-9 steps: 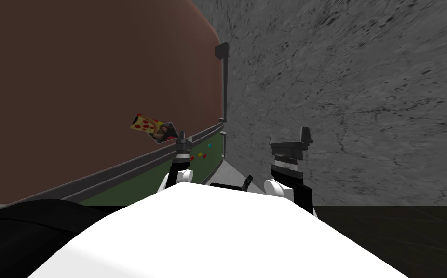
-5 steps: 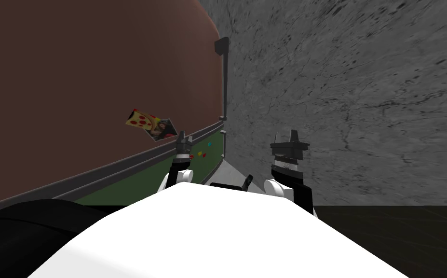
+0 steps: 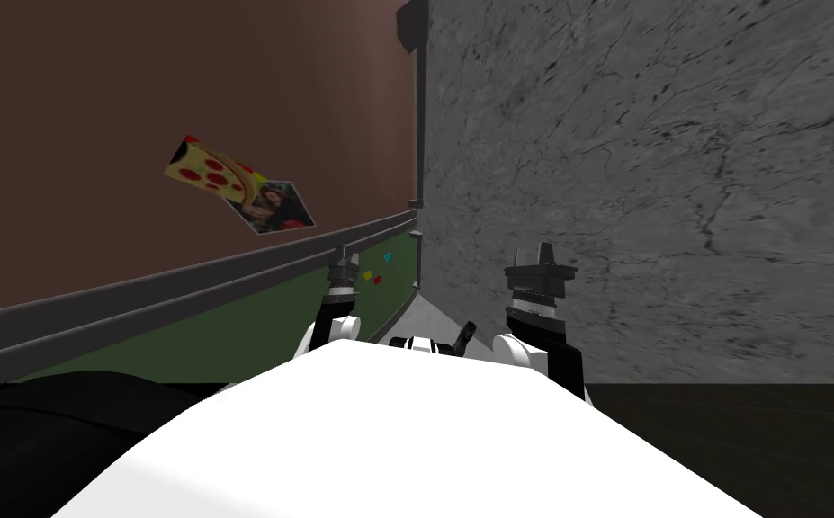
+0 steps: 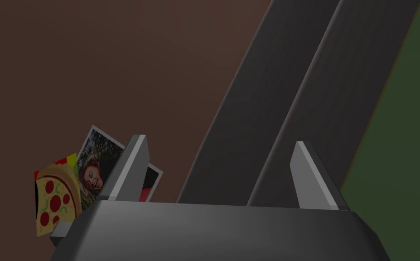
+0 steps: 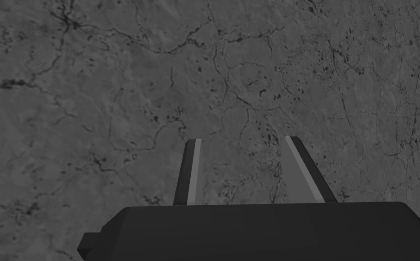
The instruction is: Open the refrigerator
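Note:
The refrigerator has a brown upper door [image 3: 181, 90] and a green lower door [image 3: 253, 328], split by a dark grey double band [image 3: 181, 292]. A thin dark vertical handle [image 3: 420, 126] runs along the upper door's right edge. My left gripper [image 3: 344, 256] is open in front of the band [image 4: 286, 99], touching nothing, with its fingers well apart [image 4: 220, 142]. My right gripper [image 3: 542, 254] hangs to the right of the handle, facing the grey marbled surface [image 5: 204, 68]. Its fingers [image 5: 243, 138] stand partly closed with nothing between them.
A pizza magnet [image 3: 203, 171] and a photo [image 3: 275, 207] stick to the brown door, both also beside my left fingers [image 4: 55, 199]. Small coloured magnets [image 3: 377, 270] dot the green door. The grey marbled surface [image 3: 658, 180] rises on the right over dark floor [image 3: 748, 432].
My right gripper's fingers have drawn closer together. My head view has shifted, so the brown door and its magnets look larger and higher. The left gripper stays open.

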